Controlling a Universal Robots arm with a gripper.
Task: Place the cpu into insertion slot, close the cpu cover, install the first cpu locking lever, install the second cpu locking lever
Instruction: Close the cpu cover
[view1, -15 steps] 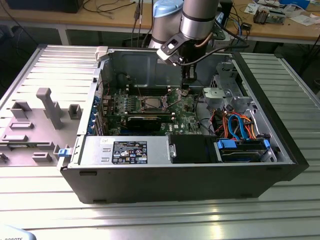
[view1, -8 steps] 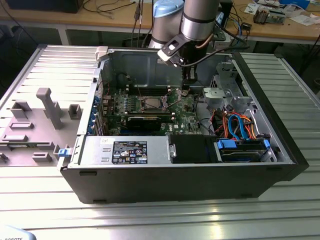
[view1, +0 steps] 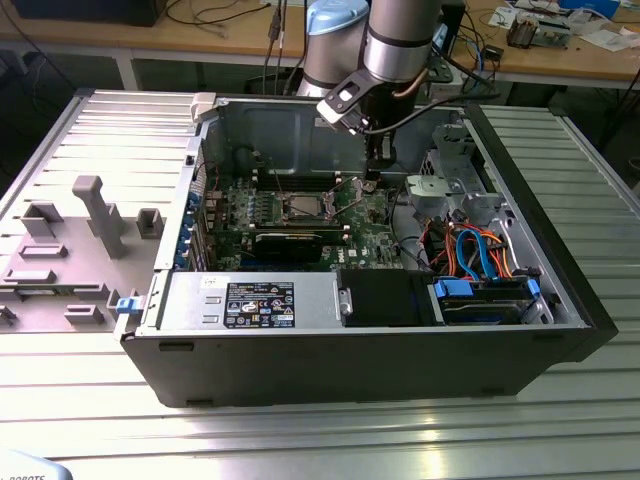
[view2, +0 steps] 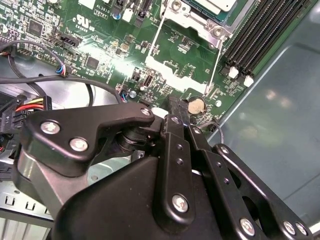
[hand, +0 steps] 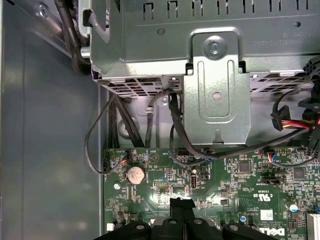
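The insertion slot (view1: 303, 207) is a silver-rimmed square with a light grey centre in the middle of the green motherboard (view1: 372, 238). In the second wrist view one corner of it (view2: 192, 12) shows with its silver cpu cover frame (view2: 176, 6). From that corner two thin metal lever rods (view2: 156, 42) (view2: 215, 70) run out over the board. I cannot tell whether the cpu lies in the slot. My gripper (view1: 372, 178) (view2: 173, 104) (hand: 181, 203) hangs to the exterior view's right of the slot, just above the board beside a coin battery (view2: 196, 105) (hand: 135, 174). Its black fingers meet at the tip with nothing between them.
The open computer case (view1: 300, 360) lies on a ribbed metal table. Black memory slots (view2: 260, 30) run beside the socket. A metal drive cage (hand: 215, 85) with black cables (hand: 100, 135) stands close to the gripper. A grey fixture plate (view1: 70, 250) sits at the exterior view's left.
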